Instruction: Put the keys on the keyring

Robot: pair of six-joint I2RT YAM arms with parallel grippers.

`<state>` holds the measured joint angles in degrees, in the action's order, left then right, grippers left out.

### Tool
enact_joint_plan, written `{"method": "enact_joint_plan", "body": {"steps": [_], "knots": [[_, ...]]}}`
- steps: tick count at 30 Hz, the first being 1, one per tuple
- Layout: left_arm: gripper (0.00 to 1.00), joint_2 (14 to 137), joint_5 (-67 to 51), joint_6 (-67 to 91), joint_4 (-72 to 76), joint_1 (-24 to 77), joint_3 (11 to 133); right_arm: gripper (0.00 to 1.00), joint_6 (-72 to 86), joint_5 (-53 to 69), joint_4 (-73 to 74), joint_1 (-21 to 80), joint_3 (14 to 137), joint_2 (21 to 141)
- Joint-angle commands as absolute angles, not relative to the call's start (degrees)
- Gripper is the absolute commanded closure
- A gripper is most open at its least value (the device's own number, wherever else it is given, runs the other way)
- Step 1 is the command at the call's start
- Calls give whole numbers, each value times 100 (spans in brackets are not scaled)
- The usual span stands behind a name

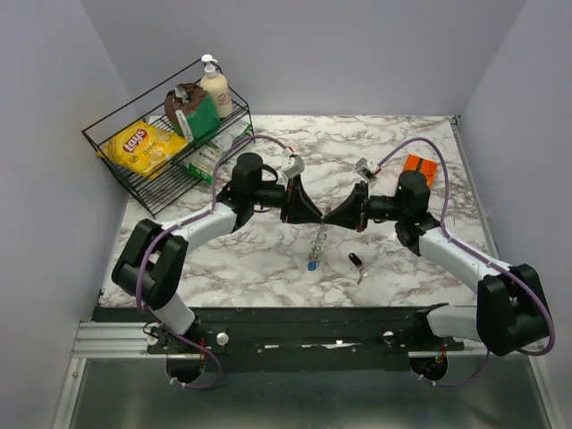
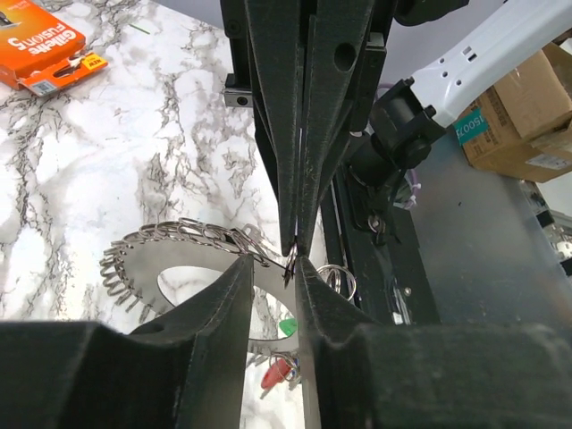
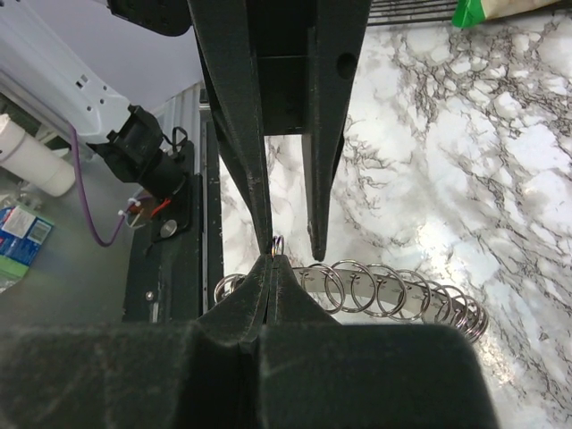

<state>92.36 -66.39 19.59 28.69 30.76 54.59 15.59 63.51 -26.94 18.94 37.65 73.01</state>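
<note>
Pinches one small wire loop (image 3: 277, 243) on the toothed rim of the keyring (image 2: 174, 255) with the right pincer (image 3: 271, 264), clenched flat. Meets it tip to tip with the left pincer (image 2: 273, 265), released, straddling that same loop with no sure hold on anything. Carries the keyring tilted below the tips, over the middle of the worktop (image 1: 259, 268). Leaves the blue key (image 1: 312, 264) at the ring's near end and the red key (image 2: 277, 374) beneath it, threaded or not impossible to tell, and the black key (image 1: 357, 264) loose on the worktop just beside, toward the near edge. Looks like steadying the ring so as to open a loop for threading. For a clean job: hold the right clamp firm, close the left on the neighbouring turn of wire only, pry gently, avoid twisting or swinging the ring, and pick the black key by its head.
</note>
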Motion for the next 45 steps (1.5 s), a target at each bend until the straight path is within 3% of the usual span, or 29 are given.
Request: {"method": "enact_joint_plan", "body": {"steps": [1,6,7,10,14,17,28,34,40,45], "knots": [[61,9088,-6530,2013,3067,3024,5423,99,1714,6293,-3102,1890,3691,7374],[54,9132,-6662,2879,4120,2875,5195,99,1714,6267,-3120,1890,3691,7348],[48,9149,-6688,3109,4409,2839,5142,99,1714,6258,-3120,1890,3691,7339],[47,9342,-6811,4335,5937,2646,4914,99,1705,6232,-3111,1890,3700,7304],[46,10026,-6926,6948,9698,2356,4816,99,1740,6135,-3181,1890,3665,7172],[42,10231,-6987,7041,9660,2407,4957,99,1828,6065,-3339,1890,3639,7067],[42,10020,-6777,6953,9642,2426,4861,99,1986,6038,-3445,1898,3832,6917],[39,9774,-6189,6329,8404,2303,4834,99,1916,6038,-3305,1890,3902,6803],[33,9037,-5485,4616,5751,2259,4860,99,1890,5985,-3243,1890,3946,6689],[31,8850,-5809,4858,6044,2267,4869,99,2021,6248,-3462,1890,4025,6645]]}}
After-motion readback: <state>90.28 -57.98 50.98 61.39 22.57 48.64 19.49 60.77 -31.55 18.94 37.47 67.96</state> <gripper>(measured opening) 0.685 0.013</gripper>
